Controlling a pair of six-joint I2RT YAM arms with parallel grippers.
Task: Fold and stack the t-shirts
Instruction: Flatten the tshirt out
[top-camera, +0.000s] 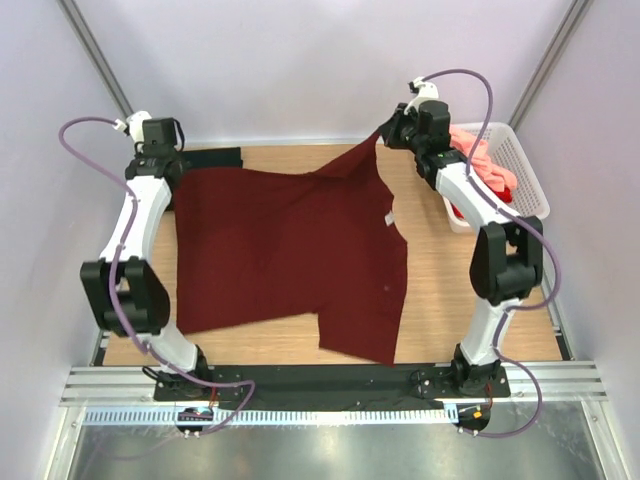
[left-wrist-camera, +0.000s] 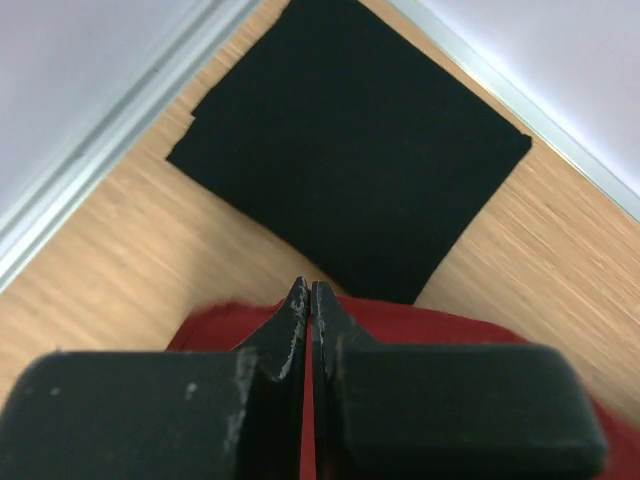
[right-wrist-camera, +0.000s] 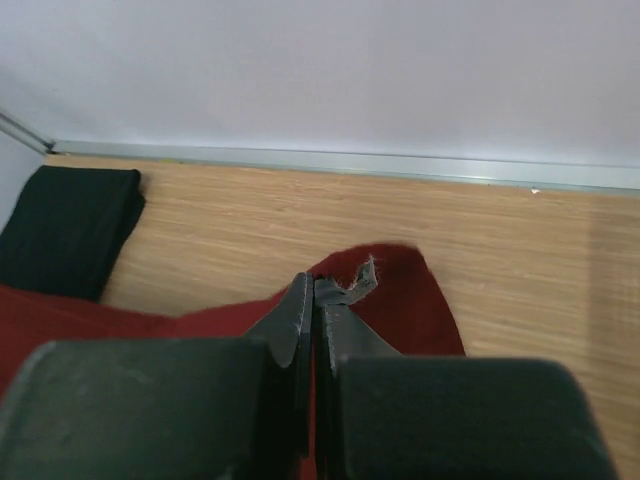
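Observation:
The dark maroon t-shirt (top-camera: 290, 255) is held up, spread over the middle of the table, its small white neck label (top-camera: 389, 219) at the right. My left gripper (top-camera: 163, 160) is shut on its far left corner (left-wrist-camera: 420, 330). My right gripper (top-camera: 388, 137) is shut on its far right corner (right-wrist-camera: 400, 300), lifted off the table. A folded black t-shirt (top-camera: 212, 157) lies at the far left edge; it also shows in the left wrist view (left-wrist-camera: 350, 150) and the right wrist view (right-wrist-camera: 65, 225). The salmon pink t-shirt (top-camera: 485, 160) and the bright red one (top-camera: 458, 212) lie in the basket.
A white lattice basket (top-camera: 525, 180) stands at the far right beside the right arm. Pale walls close the table at the back and sides. A black strip and a metal rail (top-camera: 330, 385) run along the near edge.

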